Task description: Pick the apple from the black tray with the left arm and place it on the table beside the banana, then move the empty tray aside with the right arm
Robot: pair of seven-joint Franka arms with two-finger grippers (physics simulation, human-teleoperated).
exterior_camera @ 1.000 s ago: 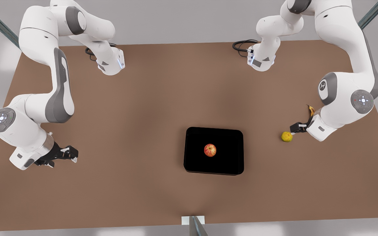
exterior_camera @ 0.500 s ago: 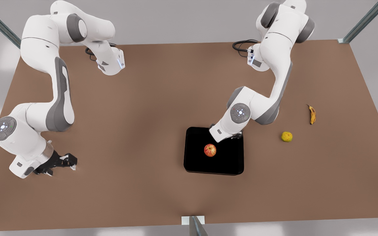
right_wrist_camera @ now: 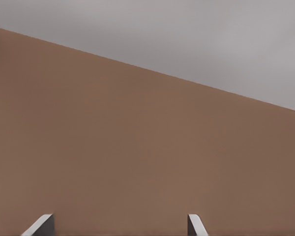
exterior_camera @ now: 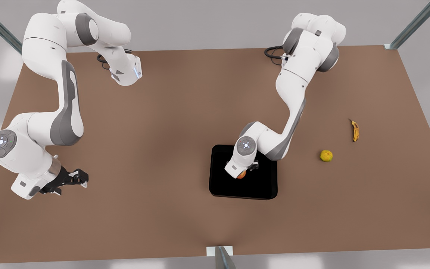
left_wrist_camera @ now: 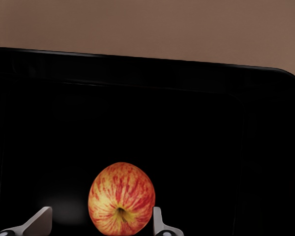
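The red, yellow-streaked apple (left_wrist_camera: 122,199) lies in the middle of the black tray (left_wrist_camera: 196,98). My left gripper (left_wrist_camera: 99,222) hangs right over it, open, one fingertip on each side of the fruit and apart from it. In the front view that gripper (exterior_camera: 248,169) covers most of the apple (exterior_camera: 242,175) on the tray (exterior_camera: 263,184). The banana (exterior_camera: 355,130) lies on the brown table (exterior_camera: 162,123) at the front view's right. My right gripper (exterior_camera: 82,179) waits open near the table's edge at the front view's left; its fingertips (right_wrist_camera: 42,223) show over bare tabletop.
A yellow-green round fruit (exterior_camera: 326,155) rests between the tray and the banana. Both arm bases and their black cables (exterior_camera: 274,50) stand at the far edge. A metal post (exterior_camera: 222,257) rises at the near edge.
My left arm has swung from beside the banana to above the tray and come down over the apple. The right arm has barely shifted.
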